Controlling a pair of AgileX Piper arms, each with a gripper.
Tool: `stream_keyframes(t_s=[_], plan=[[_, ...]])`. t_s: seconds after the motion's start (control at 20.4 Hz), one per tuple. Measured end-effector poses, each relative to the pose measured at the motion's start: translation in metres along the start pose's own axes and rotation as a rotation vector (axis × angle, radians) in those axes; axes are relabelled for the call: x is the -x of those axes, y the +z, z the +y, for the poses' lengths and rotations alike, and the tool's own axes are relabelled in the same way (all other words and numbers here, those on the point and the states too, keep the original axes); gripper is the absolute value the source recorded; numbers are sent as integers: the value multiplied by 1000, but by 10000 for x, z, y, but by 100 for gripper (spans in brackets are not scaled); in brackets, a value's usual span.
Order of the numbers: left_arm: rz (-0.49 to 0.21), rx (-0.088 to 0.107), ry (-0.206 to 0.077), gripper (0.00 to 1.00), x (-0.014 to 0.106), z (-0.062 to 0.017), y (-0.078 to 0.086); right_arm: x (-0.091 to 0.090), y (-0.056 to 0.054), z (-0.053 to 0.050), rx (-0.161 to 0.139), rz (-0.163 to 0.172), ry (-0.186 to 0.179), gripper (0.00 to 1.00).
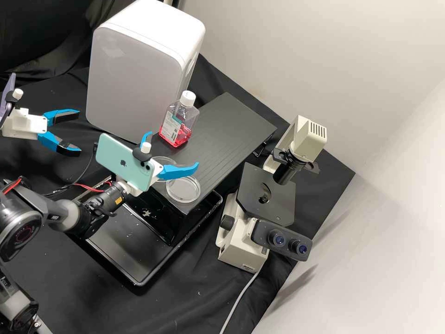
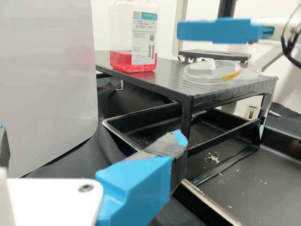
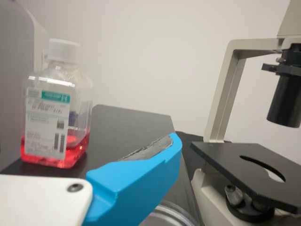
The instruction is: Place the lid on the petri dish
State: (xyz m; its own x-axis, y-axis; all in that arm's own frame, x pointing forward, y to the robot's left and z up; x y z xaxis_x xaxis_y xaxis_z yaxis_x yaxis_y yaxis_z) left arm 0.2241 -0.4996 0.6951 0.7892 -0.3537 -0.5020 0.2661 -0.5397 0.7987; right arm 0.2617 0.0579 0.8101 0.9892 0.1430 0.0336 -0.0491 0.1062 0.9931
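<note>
Two clear round petri pieces lie side by side near the front end of the black raised platform (image 1: 232, 125); I cannot tell lid from dish. One piece (image 1: 184, 189) (image 2: 248, 73) lies at the platform's corner. The other piece (image 1: 161, 163) (image 2: 211, 70) lies under my right gripper (image 1: 162, 154), which hovers open above it without touching. From the left wrist view, one right finger (image 2: 218, 30) hangs well above both pieces. My left gripper (image 1: 76, 131) stands open and holding nothing, off to the left in front of the white box.
A bottle of red liquid (image 1: 178, 123) (image 3: 56, 117) stands farther back on the platform. A white box (image 1: 139, 60) rises behind it on the left. A microscope (image 1: 269, 204) stands right of the platform. A black tray (image 1: 139, 260) lies below the platform's front.
</note>
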Motion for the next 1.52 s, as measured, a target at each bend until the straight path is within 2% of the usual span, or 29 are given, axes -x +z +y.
stream_keyframes(t_s=[0.15,0.29,0.39,0.44,0.59,0.78,0.98,1.18,1.52], plan=[[0,0,0,100,0,0,0,94,60,-52,-3,-26,-13,100],[0,0,0,100,0,0,0,192,131,-101,1,-68,-26,100],[0,0,0,100,0,0,0,241,161,-113,15,-93,-14,100],[0,0,0,100,0,0,0,258,154,-93,16,-100,8,100],[0,0,0,100,0,0,0,277,104,-65,29,-84,39,100],[0,0,0,100,0,0,0,278,73,-82,29,-74,38,100],[0,0,0,100,0,0,0,242,93,-214,74,-93,-9,100],[0,0,0,100,0,0,0,189,94,-327,74,-96,-47,100],[0,0,0,100,0,0,0,177,98,-369,72,-98,-44,100]])
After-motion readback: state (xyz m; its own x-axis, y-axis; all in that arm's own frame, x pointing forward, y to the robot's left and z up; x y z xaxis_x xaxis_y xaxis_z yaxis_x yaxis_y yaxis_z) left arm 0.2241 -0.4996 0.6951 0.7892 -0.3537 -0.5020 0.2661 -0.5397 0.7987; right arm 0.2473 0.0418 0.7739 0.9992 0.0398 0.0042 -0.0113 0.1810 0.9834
